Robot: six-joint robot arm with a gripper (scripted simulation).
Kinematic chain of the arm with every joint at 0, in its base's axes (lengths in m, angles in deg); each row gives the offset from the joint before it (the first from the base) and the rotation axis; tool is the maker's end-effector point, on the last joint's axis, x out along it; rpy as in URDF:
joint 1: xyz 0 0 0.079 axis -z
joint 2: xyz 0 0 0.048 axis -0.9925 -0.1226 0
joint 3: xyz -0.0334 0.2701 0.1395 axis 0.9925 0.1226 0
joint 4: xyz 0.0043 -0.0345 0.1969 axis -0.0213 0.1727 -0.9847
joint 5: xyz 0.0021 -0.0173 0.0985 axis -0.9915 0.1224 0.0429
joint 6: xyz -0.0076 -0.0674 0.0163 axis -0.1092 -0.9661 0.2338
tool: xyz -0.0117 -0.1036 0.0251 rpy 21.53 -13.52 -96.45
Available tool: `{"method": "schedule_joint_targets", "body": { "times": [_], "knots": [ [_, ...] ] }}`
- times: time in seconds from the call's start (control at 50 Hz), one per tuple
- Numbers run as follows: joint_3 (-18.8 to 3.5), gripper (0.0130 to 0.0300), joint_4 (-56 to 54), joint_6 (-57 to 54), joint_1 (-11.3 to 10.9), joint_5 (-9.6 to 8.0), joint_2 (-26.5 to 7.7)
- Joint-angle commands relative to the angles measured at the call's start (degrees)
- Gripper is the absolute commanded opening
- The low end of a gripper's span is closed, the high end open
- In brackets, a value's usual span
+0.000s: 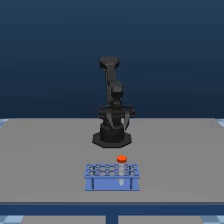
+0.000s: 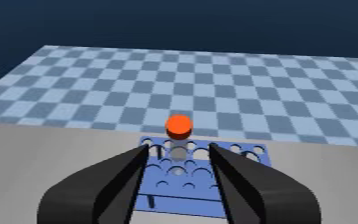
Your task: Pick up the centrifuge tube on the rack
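The gripper (image 2: 179, 148) is open. In the wrist view its two dark fingers (image 2: 122, 172) stand apart with a clear gap between them, and nothing is held in that gap. The fingers touch neither the tube nor the rack; they hang on the arm's side of the rack with the tube visible beyond the fingertips, roughly in line with the gap.

The centrifuge tube (image 2: 178, 134) stands upright in the rack (image 2: 246, 156). Its orange-red cap (image 2: 178, 126) rises clear above the rack's top face, and the whitish body below the cap enters a hole in the row at the rack's far edge as the wrist camera sees it. In the exterior view the cap (image 1: 121, 159) appears at the rack's rear edge, the edge nearer the arm, slightly toward the exterior view's right of the rack's centre.

The rack (image 1: 112, 184) is a low light-blue block with a grid of round holes on top. It rests on the grey table (image 1: 45, 160), with two dark vertical marks on the face turned toward the exterior camera.

The arm (image 1: 112, 107) stands on its dark base (image 1: 111, 139) behind the rack in the exterior view, apart from it. The gripper (image 1: 118, 122) hangs in front of the arm's lower section, above the base.

Beyond the table edge, the wrist view shows a blue checkered floor (image 2: 202, 80).
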Motion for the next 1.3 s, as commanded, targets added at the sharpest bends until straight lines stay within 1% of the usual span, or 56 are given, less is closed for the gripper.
{"method": "schedule_joint_targets", "body": {
  "times": [0.02,0.04,0.06,0.1,0.12,0.14,0.16,0.2,0.22,0.24,0.26,0.3,0.32,0.34,0.36,0.4,0.42,0.44,0.46,0.5,0.52,0.54,0.56,0.6,0.62,0.64,0.66,0.7,0.72,0.74,0.76,0.8,0.82,0.84,0.86,0.9,0.96,1.0,1.06,1.1,1.16,1.3],
  "knots": [
    [-1.0,0.03,-3.5,-3.9,-0.4,0.73,-2.0],
    [-1.0,0.03,-3.5,-3.9,-0.4,0.73,-2.0],
    [-1.5,0.03,-5.3,-5.4,-0.6,0.96,-3.2],
    [-1.5,0.03,-5.3,-5.4,-0.6,0.96,-3.2],
    [-2.2,0.03,-7.0,-6.9,-0.8,1.19,-4.5],
    [-2.2,0.03,-7.0,-6.9,-0.8,1.19,-4.5],
    [-2.9,0.03,-8.8,-8.5,-0.9,1.41,-5.9],
    [-2.9,0.03,-8.8,-8.5,-0.9,1.41,-5.9],
    [-3.8,0.03,-10.6,-10.1,-1.1,1.6,-7.5],
    [-3.8,0.03,-10.6,-10.1,-1.1,1.6,-7.5],
    [-4.7,0.03,-12.5,-11.7,-1.3,1.77,-9.1],
    [-4.7,0.03,-12.5,-11.7,-1.3,1.77,-9.1],
    [-5.7,0.03,-14.5,-13.5,-1.4,1.88,-10.8],
    [-5.7,0.03,-14.5,-13.5,-1.4,1.88,-10.8],
    [-6.8,0.03,-16.7,-15.3,-1.6,1.94,-12.5],
    [-6.8,0.03,-16.7,-15.3,-1.6,1.94,-12.5],
    [-7.9,0.03,-18.8,-17.2,-1.7,1.95,-14.2],
    [-7.9,0.03,-18.8,-17.2,-1.7,1.95,-14.2],
    [-9.0,0.03,-21.0,-19.1,-1.9,1.91,-15.8],
    [-9.0,0.03,-21.0,-19.1,-1.9,1.91,-15.8],
    [-10.1,0.03,-23.0,-20.9,-2.0,1.84,-17.2],
    [-10.1,0.03,-23.0,-20.9,-2.0,1.84,-17.2],
    [-11.1,0.03,-25.0,-22.6,-2.0,1.75,-18.6],
    [-11.1,0.03,-25.0,-22.6,-2.0,1.75,-18.6],
    [-12.0,0.03,-26.9,-24.4,-2.1,1.63,-19.9],
    [-12.0,0.03,-26.9,-24.4,-2.1,1.63,-19.9],
    [-12.9,0.03,-28.9,-26.1,-2.2,1.51,-21.0],
    [-12.9,0.03,-28.9,-26.1,-2.2,1.51,-21.0],
    [-13.8,0.03,-30.9,-28.0,-2.2,1.39,-22.0],
    [-13.8,0.03,-30.9,-28.0,-2.2,1.39,-22.0],
    [-14.5,0.03,-32.9,-29.9,-2.3,1.26,-23.0],
    [-14.5,0.03,-32.9,-29.9,-2.3,1.26,-23.0],
    [-15.3,0.03,-34.9,-31.7,-2.3,1.15,-23.8],
    [-15.3,0.03,-34.9,-31.7,-2.3,1.15,-23.8],
    [-15.9,0.03,-36.8,-33.4,-2.4,1.04,-24.5],
    [-15.9,0.03,-36.8,-33.4,-2.4,1.04,-24.5],
    [-17.0,0.03,-40.2,-36.7,-2.4,0.86,-25.7],
    [-17.0,0.03,-40.2,-36.7,-2.4,0.86,-25.7],
    [-18.0,0.03,-43.3,-39.6,-2.4,0.7,-26.7],
    [-18.0,0.03,-43.3,-39.6,-2.4,0.7,-26.7],
    [-18.8,0.03,-45.9,-42.0,-2.5,0.57,-27.6],
    [-19.5,0.03,-48.1,-44.1,-2.5,0.46,-28.4]
  ]
}}
